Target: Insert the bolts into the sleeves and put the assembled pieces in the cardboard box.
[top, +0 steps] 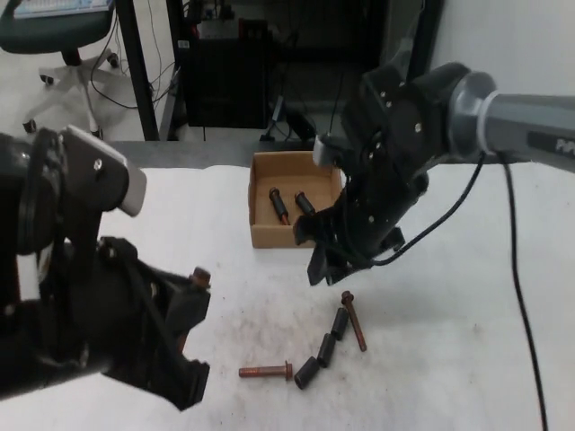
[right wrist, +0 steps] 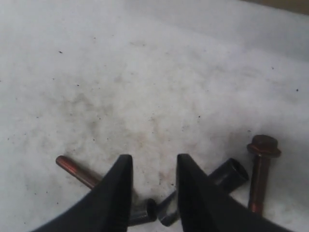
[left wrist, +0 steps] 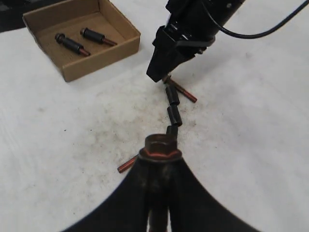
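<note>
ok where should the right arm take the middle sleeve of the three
Across the barrel of the middle sleeve, at mid-length, from straight above. It lies flat with its long sides bare, while its ends sit close to the neighbouring sleeves, so the fingers of the right gripper fit only there.

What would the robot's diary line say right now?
left pincer: shut on bolt | right pincer: open, by sleeves | cardboard box: two assembled pieces

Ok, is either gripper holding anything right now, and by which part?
The left gripper holds a bolt by its shank, with the hex head sticking out. The right gripper is open, holding nothing.
</note>
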### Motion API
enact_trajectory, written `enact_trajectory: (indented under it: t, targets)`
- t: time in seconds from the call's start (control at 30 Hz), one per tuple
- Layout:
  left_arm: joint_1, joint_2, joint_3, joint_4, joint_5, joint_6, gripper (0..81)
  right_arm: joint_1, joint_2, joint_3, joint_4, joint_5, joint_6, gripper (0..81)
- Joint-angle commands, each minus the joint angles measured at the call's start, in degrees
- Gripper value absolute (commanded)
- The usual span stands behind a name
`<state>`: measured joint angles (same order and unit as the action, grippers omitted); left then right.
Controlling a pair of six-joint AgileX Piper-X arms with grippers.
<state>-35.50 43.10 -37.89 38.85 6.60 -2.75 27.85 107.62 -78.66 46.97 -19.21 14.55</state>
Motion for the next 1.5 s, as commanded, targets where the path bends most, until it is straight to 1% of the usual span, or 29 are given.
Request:
enact_trajectory:
  t: [0.0, 0.1, 0.17, 0.27, 0.33, 0.47, 0.53, 0.77, 0.97, 1.23, 1.47]
  targets:
    - [-0.1, -0.1, -0.3, 0.4, -0.5, 0.2, 0.3, 0.1, 1.6, -1.0, 2.4, 0.6, 3.1, 30.0]
    - [-0.1, -0.1, -0.3, 1.3, -0.5, 0.4, 0.3, 0.1, 2.2, -1.0, 5.6, 3.0, 3.1, 30.0]
    - [-0.1, -0.1, -0.3, 1.3, -0.5, 2.3, 0.3, 0.1, 2.4, -1.0, 7.0, 4.3, 3.0, 30.0]
    - [-0.1, -0.1, -0.3, 1.3, -0.5, 3.3, 0.3, 0.1, 2.4, -1.0, 7.8, 4.3, 3.0, 30.0]
    - [-0.1, -0.1, -0.3, 1.3, -0.5, 3.3, 0.3, 0.1, 2.4, -1.0, 8.1, 4.3, 4.5, 29.8]
    - [-0.1, -0.1, -0.3, 1.3, -0.5, 3.3, 0.3, 0.1, 2.4, -1.0, 8.2, 4.3, 6.6, 22.0]
    - [-0.1, -0.1, -0.3, 1.3, -0.5, 3.3, 0.3, 0.1, 2.4, -1.0, 8.2, 4.3, 6.6, 20.2]
    - [-0.1, -0.1, -0.3, 1.3, -0.5, 3.3, 0.3, 0.1, 2.4, -0.9, 8.2, 4.3, 6.6, 21.5]
    - [-0.1, -0.1, -0.3, 1.9, -0.5, 3.3, 0.3, 0.1, 2.8, -0.9, 8.5, 4.3, 8.0, 29.5]
    - [-0.1, -0.1, -0.3, 4.5, -0.5, 3.3, 0.3, 0.7, 8.1, -0.9, 11.9, 3.9, 9.5, 29.4]
    - [-0.1, -0.1, -0.3, 5.3, -0.5, 5.2, 0.3, 0.4, 8.5, -1.0, 11.2, 3.9, 9.5, 29.4]
